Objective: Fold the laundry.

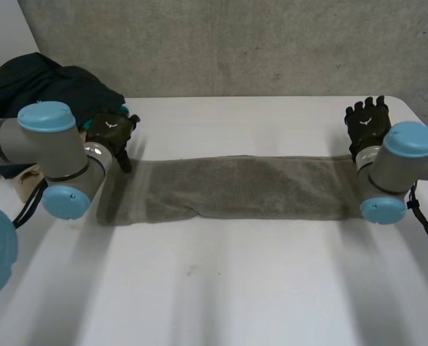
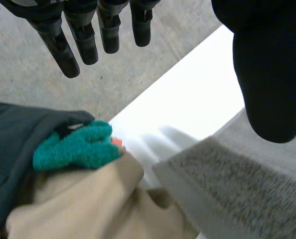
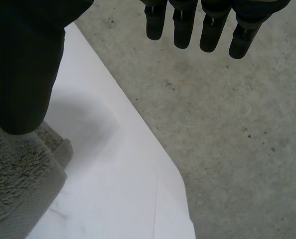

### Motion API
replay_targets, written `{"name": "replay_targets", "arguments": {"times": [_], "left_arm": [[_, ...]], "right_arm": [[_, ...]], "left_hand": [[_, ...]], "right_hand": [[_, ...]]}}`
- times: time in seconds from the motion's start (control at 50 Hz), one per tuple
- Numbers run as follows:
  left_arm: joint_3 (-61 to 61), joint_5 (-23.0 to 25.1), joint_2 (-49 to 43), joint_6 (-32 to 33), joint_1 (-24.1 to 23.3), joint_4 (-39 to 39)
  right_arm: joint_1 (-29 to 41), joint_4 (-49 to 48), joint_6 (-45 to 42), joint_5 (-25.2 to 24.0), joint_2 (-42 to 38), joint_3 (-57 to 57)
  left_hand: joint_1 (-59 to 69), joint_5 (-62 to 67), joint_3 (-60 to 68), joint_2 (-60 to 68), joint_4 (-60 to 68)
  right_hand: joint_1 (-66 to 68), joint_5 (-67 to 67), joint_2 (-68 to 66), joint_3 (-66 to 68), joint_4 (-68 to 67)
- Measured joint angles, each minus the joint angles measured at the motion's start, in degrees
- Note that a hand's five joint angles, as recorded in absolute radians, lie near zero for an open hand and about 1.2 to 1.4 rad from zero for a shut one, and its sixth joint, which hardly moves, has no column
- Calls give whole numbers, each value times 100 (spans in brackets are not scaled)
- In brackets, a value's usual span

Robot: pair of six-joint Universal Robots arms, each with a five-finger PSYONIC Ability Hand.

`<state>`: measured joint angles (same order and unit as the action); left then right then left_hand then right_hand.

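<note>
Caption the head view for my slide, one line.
Grey towel stretched in a long strip across the white table, left hand and right hand open near its ends.

The towel (image 1: 243,187) on the counter (image 1: 221,288) is plain mid-grey, with a nubby looped pile and no print. The counter is flat white with a few faint dark scuffs. The left robot hand (image 1: 112,130) and the right robot hand (image 1: 367,122) are matte black. The left arm (image 1: 48,148) and the right arm (image 1: 405,155) are grey with light-blue caps. At the far left lies a blackish-green garment (image 1: 48,86), with a teal terry cloth (image 2: 75,147) and a plain beige cloth (image 2: 88,199) beside it. The floor (image 1: 235,43) is grey concrete with darker speckles.
</note>
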<state>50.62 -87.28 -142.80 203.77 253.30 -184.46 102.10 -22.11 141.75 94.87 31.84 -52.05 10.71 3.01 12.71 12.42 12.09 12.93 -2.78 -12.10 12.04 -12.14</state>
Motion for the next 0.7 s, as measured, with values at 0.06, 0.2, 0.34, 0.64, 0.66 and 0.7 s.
{"name": "replay_targets", "arguments": {"times": [0.06, 0.2, 0.34, 0.64, 0.66, 0.7], "left_arm": [[415, -14, 389, -50, -43, -102], [1824, 96, 1542, -150, 71, -685], [3097, 422, 2389, -321, 255, -1303], [3647, 622, 2547, -716, 251, -1558], [3649, 616, 2555, -734, 253, -1546], [3656, 604, 2585, -766, 263, -1518]], "right_arm": [[-55, 332, 364, -90, 407, -298], [-452, 1435, 1079, -1099, 1852, -1569], [-990, 2413, 1197, -1976, 2619, -2587], [-1355, 1637, 773, -1364, 1880, -2866], [-1412, 1547, 742, -1171, 1911, -2876], [-1542, 1359, 656, -869, 2036, -2922]], "left_hand": [[0, -21, -52, -56, -52], [0, -20, -51, -57, -52], [0, -20, -51, -56, -53], [0, -19, -52, -57, -53], [0, -20, -51, -56, -53], [0, -20, -51, -57, -53]], "right_hand": [[0, 0, 0, 0, 0], [230, -331, -362, 362, -353], [1049, -1150, -1078, 1127, -1141], [5005, -5253, -5506, 5532, -5573], [5005, -5255, -5506, 5557, -5609], [5005, -5256, -5506, 5574, -5628]]}}
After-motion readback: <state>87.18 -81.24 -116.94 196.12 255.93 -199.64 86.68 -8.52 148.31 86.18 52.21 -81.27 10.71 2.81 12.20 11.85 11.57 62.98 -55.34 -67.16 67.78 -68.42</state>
